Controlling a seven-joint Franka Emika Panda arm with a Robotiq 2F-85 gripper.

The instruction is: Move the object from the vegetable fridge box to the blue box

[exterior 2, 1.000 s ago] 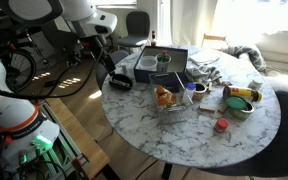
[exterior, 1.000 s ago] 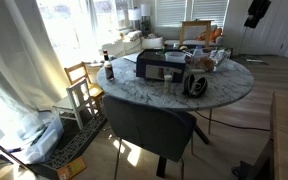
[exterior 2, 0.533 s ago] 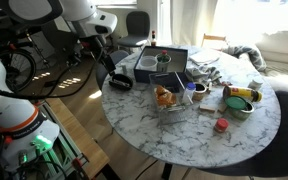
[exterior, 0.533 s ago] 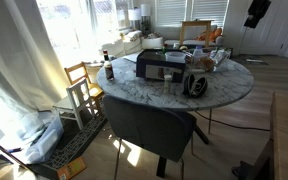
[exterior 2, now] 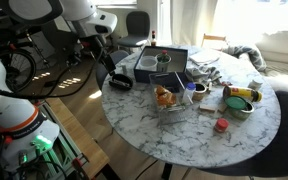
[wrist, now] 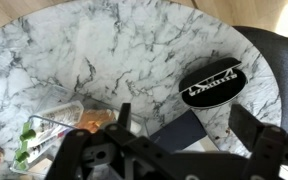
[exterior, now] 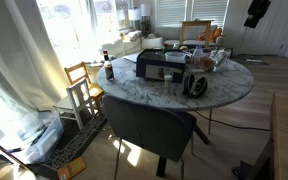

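Observation:
The clear vegetable fridge box [exterior 2: 170, 100] stands mid-table and holds an orange object [exterior 2: 164, 97]; in the wrist view it shows at the lower left [wrist: 54, 125] with the orange object [wrist: 97, 121] and some green pieces. The dark blue box [exterior 2: 166, 62] stands behind it with a green item inside; one corner shows in the wrist view [wrist: 179, 128]. It also shows in an exterior view [exterior: 162, 66]. My gripper [exterior 2: 109, 62] hangs open and empty above the table's edge, beside the blue box; its fingers frame the box corner [wrist: 189, 125].
An open black case lies on the marble table [exterior 2: 184, 135] under the gripper and shows in the wrist view [wrist: 212, 82]. A round tin [exterior 2: 241, 99] and a small red item [exterior 2: 221, 126] sit further along. A dark chair [exterior: 149, 125] stands at the table.

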